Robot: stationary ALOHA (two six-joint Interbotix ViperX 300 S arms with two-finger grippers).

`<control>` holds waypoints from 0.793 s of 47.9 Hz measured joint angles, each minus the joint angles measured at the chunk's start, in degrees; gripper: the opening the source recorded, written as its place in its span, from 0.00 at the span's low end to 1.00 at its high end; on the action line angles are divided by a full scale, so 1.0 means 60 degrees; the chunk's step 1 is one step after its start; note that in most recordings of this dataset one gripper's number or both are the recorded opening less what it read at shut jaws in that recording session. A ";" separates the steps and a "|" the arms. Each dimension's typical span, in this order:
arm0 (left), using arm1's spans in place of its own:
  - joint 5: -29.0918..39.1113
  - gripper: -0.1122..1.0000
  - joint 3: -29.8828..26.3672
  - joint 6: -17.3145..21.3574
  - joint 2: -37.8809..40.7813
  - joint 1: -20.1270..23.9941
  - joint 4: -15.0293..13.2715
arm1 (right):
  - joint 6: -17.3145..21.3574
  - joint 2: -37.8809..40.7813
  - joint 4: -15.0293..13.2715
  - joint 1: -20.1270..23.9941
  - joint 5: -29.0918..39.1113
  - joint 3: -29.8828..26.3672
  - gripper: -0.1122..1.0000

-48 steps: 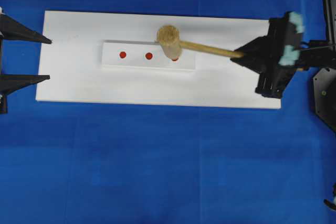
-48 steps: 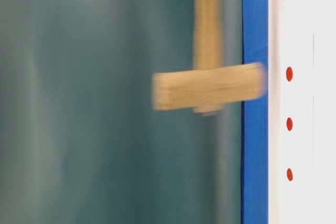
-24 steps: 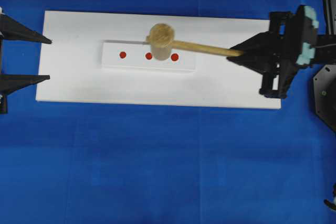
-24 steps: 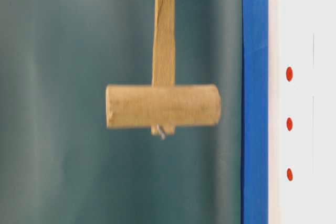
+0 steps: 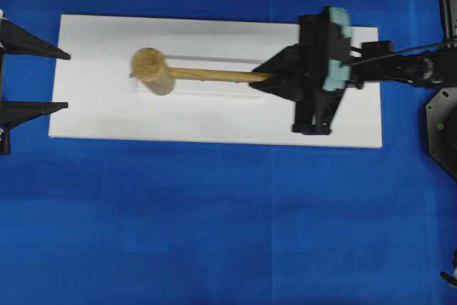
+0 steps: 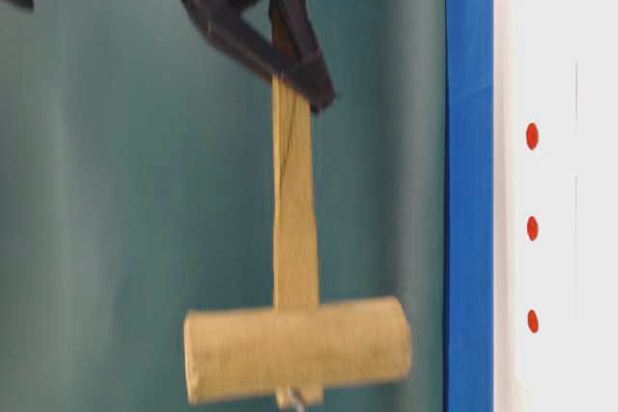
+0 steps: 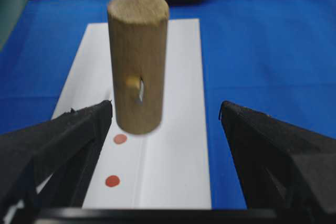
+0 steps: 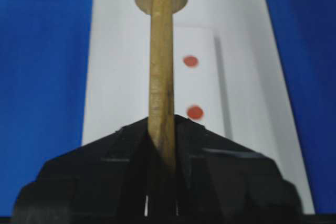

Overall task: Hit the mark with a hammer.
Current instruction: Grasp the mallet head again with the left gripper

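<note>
The hammer point(image 5: 151, 71) is a light wooden mallet, held by its handle point(image 8: 161, 77) in my shut right gripper point(image 5: 260, 81). In the table-level view its head point(image 6: 294, 349) hangs in the air, clear of the white block point(image 6: 555, 229). Three red dots point(image 6: 532, 136), point(image 6: 532, 228), point(image 6: 532, 320) sit in a row on that block. The mark is one of them, and I cannot tell which. The head is level with the dot at the left end. My left gripper point(image 5: 68, 80) stands open at the board's left edge, empty.
The block lies on a white board point(image 5: 214, 123) on a blue cloth point(image 5: 214, 233). In the left wrist view two dots point(image 7: 120, 139), point(image 7: 112, 181) show below the hammer head point(image 7: 137, 61). A dark arm base point(image 5: 443, 126) stands at the right edge.
My right gripper has carried the hammer leftward along the block, from the right dot past the middle one to the left end. The head has risen higher above the block. The left arm is still.
</note>
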 measured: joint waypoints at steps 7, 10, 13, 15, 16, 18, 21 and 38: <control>0.0000 0.83 0.0015 0.0000 0.0000 -0.0015 0.0015 | 0.0000 0.0513 -0.0029 0.0000 0.0220 -0.0483 0.13; 0.0000 0.84 0.0015 0.0000 0.0000 -0.0015 0.0000 | 0.0000 0.0601 -0.0029 0.0015 0.0249 -0.0586 0.13; -0.0015 0.84 0.0000 0.0000 0.0029 -0.0015 0.0000 | 0.0000 0.0615 -0.0029 0.0015 0.0264 -0.0630 0.13; -0.0044 0.84 0.0015 0.0000 0.0088 0.0000 0.0000 | 0.0000 0.0615 -0.0029 0.0015 0.0264 -0.0645 0.13; -0.0088 0.84 0.0000 -0.0015 0.0132 0.0015 0.0015 | 0.0000 0.0615 -0.0029 0.0015 0.0264 -0.0645 0.13; -0.0190 0.84 0.0000 -0.0044 0.0293 0.0044 0.0000 | 0.0015 0.0615 -0.0029 0.0015 0.0264 -0.0645 0.13; -0.0513 0.84 0.0000 -0.0103 0.0688 0.0103 0.0000 | 0.0015 0.0615 -0.0029 0.0015 0.0264 -0.0659 0.13; -0.2754 0.93 -0.0469 -0.0146 0.3691 0.0249 0.0000 | -0.0015 0.0615 -0.0117 0.0103 0.0278 -0.0732 0.13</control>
